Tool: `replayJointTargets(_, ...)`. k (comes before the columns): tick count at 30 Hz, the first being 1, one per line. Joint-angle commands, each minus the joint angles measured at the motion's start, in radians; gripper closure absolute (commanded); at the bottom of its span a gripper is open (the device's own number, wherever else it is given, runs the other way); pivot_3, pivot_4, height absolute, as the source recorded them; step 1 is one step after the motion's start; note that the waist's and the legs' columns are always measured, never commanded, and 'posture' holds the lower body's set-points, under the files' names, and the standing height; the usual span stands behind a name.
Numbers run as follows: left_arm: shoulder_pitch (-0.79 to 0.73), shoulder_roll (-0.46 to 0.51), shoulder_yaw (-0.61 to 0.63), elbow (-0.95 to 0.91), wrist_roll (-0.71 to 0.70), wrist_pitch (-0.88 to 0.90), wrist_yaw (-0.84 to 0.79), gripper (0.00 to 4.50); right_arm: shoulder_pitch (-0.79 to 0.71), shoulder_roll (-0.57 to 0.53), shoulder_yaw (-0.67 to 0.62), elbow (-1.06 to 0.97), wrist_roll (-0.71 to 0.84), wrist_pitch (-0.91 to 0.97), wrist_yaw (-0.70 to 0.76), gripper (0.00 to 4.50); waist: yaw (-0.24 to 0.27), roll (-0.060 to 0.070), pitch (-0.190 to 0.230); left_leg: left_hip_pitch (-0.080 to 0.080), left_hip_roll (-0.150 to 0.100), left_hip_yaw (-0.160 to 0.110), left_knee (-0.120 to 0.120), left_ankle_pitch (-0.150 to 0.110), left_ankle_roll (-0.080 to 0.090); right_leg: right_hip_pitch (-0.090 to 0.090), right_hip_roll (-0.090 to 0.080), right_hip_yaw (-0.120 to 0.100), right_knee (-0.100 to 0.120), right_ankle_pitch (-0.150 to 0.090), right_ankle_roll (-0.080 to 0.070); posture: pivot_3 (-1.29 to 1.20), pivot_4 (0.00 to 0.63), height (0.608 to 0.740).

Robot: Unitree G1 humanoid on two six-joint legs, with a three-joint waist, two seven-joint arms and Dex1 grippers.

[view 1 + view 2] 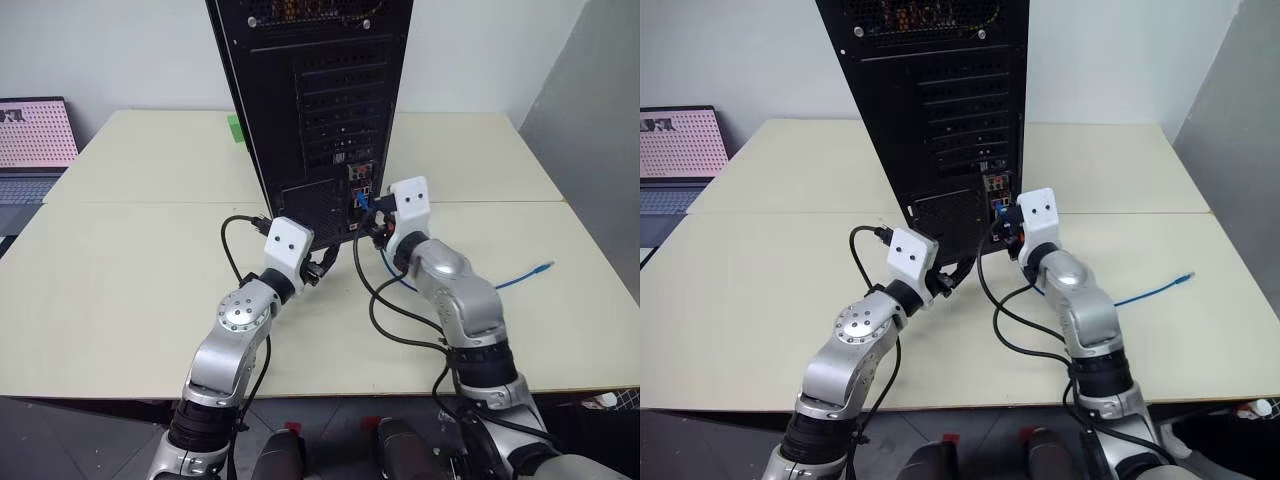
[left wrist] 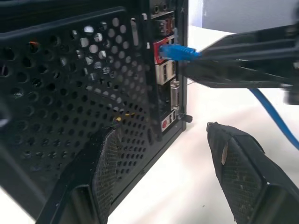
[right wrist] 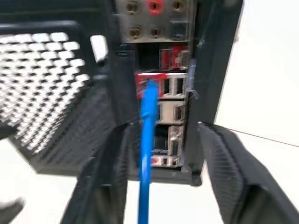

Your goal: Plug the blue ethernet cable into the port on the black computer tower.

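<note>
The black computer tower [image 1: 320,100] stands mid-table with its rear panel facing me. The blue ethernet cable [image 1: 520,277] runs from the table at the right up to the connector cluster. Its plug [image 2: 175,50] sits in the port [image 3: 148,88], a red-framed socket. My right gripper [image 3: 163,133] is open just in front of the cluster, and the cable passes loosely between its fingers [image 2: 243,46]. My left gripper [image 2: 164,133] is open and empty, low at the tower's perforated panel, left of the cluster.
A grey laptop [image 1: 30,140] with a pink screen sits at the table's far left. A small green object [image 1: 235,128] peeks out behind the tower. Black arm cables [image 1: 380,300] loop over the table in front of the tower. A grey panel [image 1: 600,120] stands at the right.
</note>
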Motion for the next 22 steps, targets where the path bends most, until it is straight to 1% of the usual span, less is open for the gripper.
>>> replayJointTargets(1,0.009,0.039,0.021,-0.073,-0.015,0.056,-0.03,1.38,0.029,-0.07,-0.021,-0.137,0.069,0.002,0.105,0.96,-0.001,0.0,0.0,0.0,0.0,0.0,0.0,0.0,0.0,0.0,0.0,0.0,0.0,0.0,0.0,0.0,0.15,0.74)
replayJointTargets(3,0.016,0.068,0.032,-0.101,-0.018,0.079,-0.048,1.38,0.058,-0.125,-0.043,-0.179,0.105,-0.006,0.168,0.59,-0.001,0.0,0.0,0.001,0.0,0.0,0.0,0.0,0.0,0.0,0.0,0.0,0.0,0.0,0.0,0.0,0.15,0.74)
replayJointTargets(4,0.02,0.083,0.04,-0.115,-0.023,0.094,-0.056,1.38,0.074,-0.153,-0.058,-0.197,0.126,-0.013,0.203,0.33,-0.001,-0.001,0.0,0.001,0.0,0.0,0.0,0.0,0.0,0.0,0.0,0.0,0.001,0.0,0.0,0.0,0.15,0.74)
replayJointTargets(6,0.032,0.123,0.061,-0.149,-0.034,0.114,-0.083,1.38,0.112,-0.224,-0.095,-0.223,0.174,-0.039,0.292,0.07,0.0,-0.001,0.0,0.001,0.0,0.0,0.0,0.0,0.0,0.0,0.0,0.0,0.0,0.0,0.0,0.0,0.15,0.74)
replayJointTargets(7,0.042,0.145,0.077,-0.165,-0.044,0.122,-0.101,1.38,0.137,-0.264,-0.12,-0.23,0.201,-0.062,0.349,0.02,0.0,-0.001,0.001,0.001,0.0,0.0,0.001,0.0,0.0,0.001,0.0,0.0,0.0,0.0,0.0,0.0,0.15,0.74)
replayJointTargets(9,0.053,0.171,0.104,-0.182,-0.066,0.135,-0.121,1.38,0.165,-0.314,-0.155,-0.231,0.243,-0.092,0.415,0.02,0.001,-0.001,0.001,0.001,0.0,0.0,0.0,0.0,0.0,0.001,0.0,0.0,0.0,0.0,0.0,0.0,0.15,0.74)
replayJointTargets(11,0.069,0.201,0.13,-0.191,-0.095,0.141,-0.154,1.38,0.177,-0.347,-0.186,-0.213,0.274,-0.113,0.452,0.02,0.001,-0.001,0.001,0.001,0.0,0.0,0.0,0.0,0.0,0.001,0.0,0.0,-0.001,-0.001,-0.001,0.0,0.15,0.74)
replayJointTargets(14,0.095,0.264,0.193,-0.192,-0.137,0.145,-0.22,1.38,0.183,-0.405,-0.248,-0.171,0.329,-0.123,0.525,0.02,-0.002,-0.002,0.001,0.001,0.0,0.0,0.0,0.0,0.0,0.001,0.0,0.0,0.0,-0.002,-0.003,0.0,0.15,0.74)
replayJointTargets(15,0.096,0.282,0.216,-0.188,-0.159,0.152,-0.238,1.38,0.185,-0.422,-0.257,-0.161,0.341,-0.129,0.547,0.02,-0.002,-0.002,0.001,0.002,0.0,0.0,0.0,0.0,0.0,0.001,0.0,0.0,0.0,-0.003,-0.006,0.0,0.15,0.74)
replayJointTargets(18,0.098,0.314,0.257,-0.173,-0.207,0.159,-0.279,1.38,0.188,-0.444,-0.261,-0.144,0.362,-0.138,0.576,0.02,0.0,-0.003,0.002,0.002,0.0,0.0,0.001,0.0,0.0,0.001,0.0,0.0,0.0,-0.004,-0.006,0.0,0.15,0.74)
replayJointTargets(22,0.11,0.357,0.279,-0.16,-0.251,0.147,-0.346,1.38,0.188,-0.468,-0.261,-0.124,0.381,-0.149,0.609,0.02,0.001,-0.003,0.002,0.001,0.0,0.001,0.001,0.0,0.0,0.001,0.0,0.0,0.0,-0.004,-0.006,0.0,0.15,0.74)
